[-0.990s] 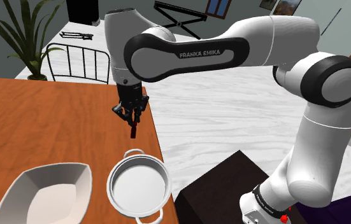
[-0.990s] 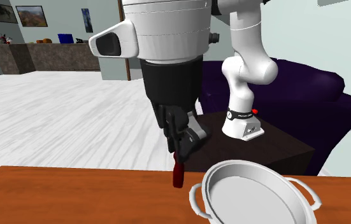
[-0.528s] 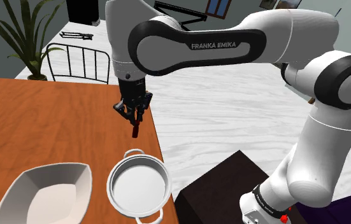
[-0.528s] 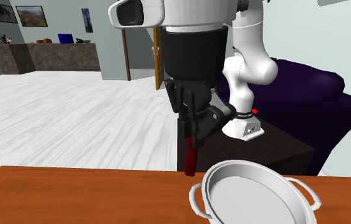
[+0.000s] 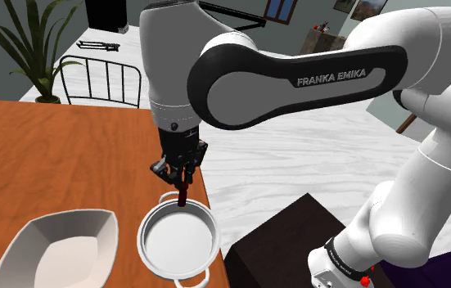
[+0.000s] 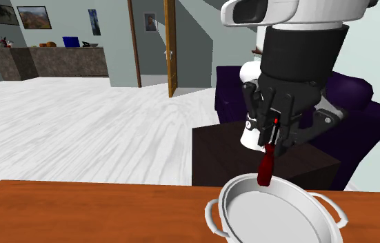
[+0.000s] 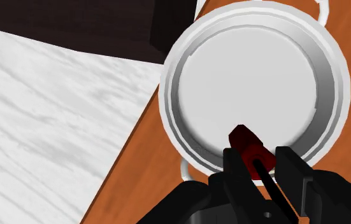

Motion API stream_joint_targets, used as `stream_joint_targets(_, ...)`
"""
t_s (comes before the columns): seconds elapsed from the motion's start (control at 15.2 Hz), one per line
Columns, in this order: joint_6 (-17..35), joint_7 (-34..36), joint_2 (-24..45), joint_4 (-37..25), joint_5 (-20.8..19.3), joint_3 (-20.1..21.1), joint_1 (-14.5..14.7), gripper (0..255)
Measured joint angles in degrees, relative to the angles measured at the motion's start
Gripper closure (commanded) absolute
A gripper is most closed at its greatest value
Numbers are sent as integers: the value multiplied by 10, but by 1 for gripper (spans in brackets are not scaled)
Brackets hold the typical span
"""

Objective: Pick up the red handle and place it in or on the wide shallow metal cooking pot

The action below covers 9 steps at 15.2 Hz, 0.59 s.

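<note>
Above the pot (image 5: 143, 241), the hand (image 5: 181, 172) clamps the handle (image 5: 182, 197) by its upper end — slim, rigid, likely light, hanging freely.

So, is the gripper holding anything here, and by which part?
The gripper clasps the red handle by its upper end; the lower end hangs above the pot.

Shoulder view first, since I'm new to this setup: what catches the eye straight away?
The black claw clasps a dark red handle that hangs just above the edge of the pale shallow pot, near the orange-brown table's edge. A white boat-shaped dish lies beside the pot, toward the shoulder view's left.
</note>
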<state>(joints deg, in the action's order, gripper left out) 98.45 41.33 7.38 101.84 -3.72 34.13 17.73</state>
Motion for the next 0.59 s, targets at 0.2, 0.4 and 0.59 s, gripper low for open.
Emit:
stream_joint_targets(0.2,10,17,-25,31,17,11,9,255)
stream_joint_targets(0.4,31,21,-26,53,17,12,11,255)
stream_joint_targets(0.59,53,24,-22,71,15,13,12,255)
